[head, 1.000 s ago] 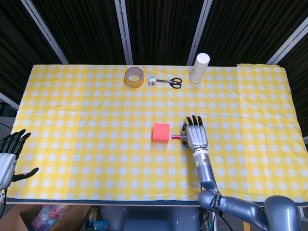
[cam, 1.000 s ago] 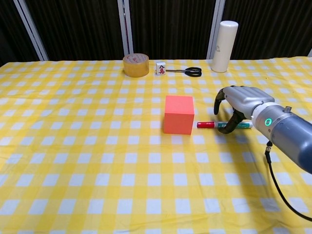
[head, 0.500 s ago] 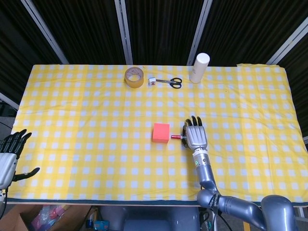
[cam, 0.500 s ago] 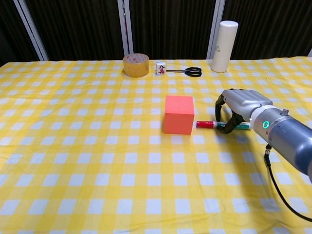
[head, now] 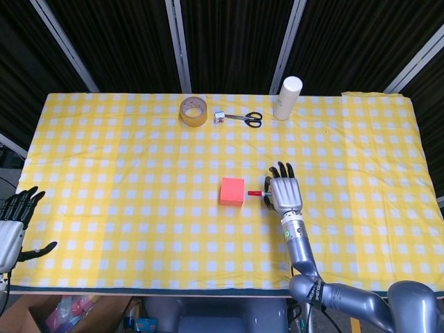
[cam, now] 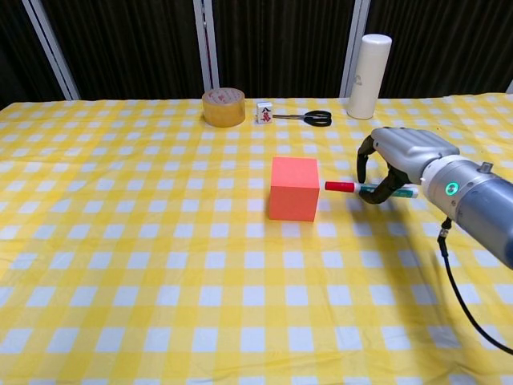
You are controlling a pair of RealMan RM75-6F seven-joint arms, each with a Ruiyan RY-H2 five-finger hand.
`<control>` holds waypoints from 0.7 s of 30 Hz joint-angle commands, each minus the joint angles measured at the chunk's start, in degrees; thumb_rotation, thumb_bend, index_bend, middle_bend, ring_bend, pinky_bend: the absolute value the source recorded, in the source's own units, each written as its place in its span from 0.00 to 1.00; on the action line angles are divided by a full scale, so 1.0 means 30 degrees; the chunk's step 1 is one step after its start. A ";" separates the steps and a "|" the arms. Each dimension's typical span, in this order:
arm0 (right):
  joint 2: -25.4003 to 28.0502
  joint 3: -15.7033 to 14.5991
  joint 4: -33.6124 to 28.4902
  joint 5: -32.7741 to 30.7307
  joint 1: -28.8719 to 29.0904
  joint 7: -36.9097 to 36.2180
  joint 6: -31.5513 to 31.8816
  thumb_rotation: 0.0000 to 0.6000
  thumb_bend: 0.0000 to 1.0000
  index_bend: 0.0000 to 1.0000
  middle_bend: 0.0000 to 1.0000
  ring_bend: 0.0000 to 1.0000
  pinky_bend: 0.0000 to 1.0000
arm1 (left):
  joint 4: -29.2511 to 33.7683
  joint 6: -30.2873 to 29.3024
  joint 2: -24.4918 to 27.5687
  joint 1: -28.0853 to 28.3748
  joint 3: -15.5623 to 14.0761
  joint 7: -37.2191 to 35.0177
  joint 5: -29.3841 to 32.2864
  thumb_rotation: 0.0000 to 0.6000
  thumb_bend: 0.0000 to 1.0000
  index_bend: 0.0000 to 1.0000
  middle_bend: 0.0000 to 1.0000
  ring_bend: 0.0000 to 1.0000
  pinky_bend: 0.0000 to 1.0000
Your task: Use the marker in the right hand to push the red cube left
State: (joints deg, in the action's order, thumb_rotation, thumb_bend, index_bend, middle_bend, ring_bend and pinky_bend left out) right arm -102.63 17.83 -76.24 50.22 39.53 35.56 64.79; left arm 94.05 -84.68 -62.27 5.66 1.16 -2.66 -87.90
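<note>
The red cube (head: 232, 191) (cam: 294, 188) sits mid-table on the yellow checked cloth. Just right of it, my right hand (head: 283, 193) (cam: 398, 164) holds a marker (cam: 361, 189) with a red cap (head: 254, 192). The marker lies roughly level and points left, its cap tip right at the cube's right face, lifted off the cloth. My left hand (head: 15, 223) hangs off the table's near-left edge, fingers spread and holding nothing; the chest view does not show it.
Along the far edge stand a tape roll (head: 193, 111) (cam: 224, 107), a small white block (head: 219, 116) (cam: 264, 111), scissors (head: 245, 118) (cam: 307, 118) and a white cylinder (head: 286, 97) (cam: 369, 64). Left of the cube is bare cloth (head: 125, 187).
My right hand has risen slightly, lifting the marker off the cloth and levelling it at the cube's right face. The cube has not visibly moved.
</note>
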 commanded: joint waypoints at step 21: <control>0.1507 -0.0914 -0.1413 0.0878 -0.0447 0.0269 0.1048 1.00 0.47 0.60 0.23 0.03 0.02 | 0.0224 -0.0034 -0.0061 0.0029 -0.0020 0.0297 -0.0132 1.00 0.00 0.00 0.00 0.00 0.00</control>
State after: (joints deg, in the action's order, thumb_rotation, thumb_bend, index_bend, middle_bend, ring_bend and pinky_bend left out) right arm -96.77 16.34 -82.43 51.72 37.78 35.94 68.03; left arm 94.71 -84.77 -62.45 5.74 1.10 -1.77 -88.29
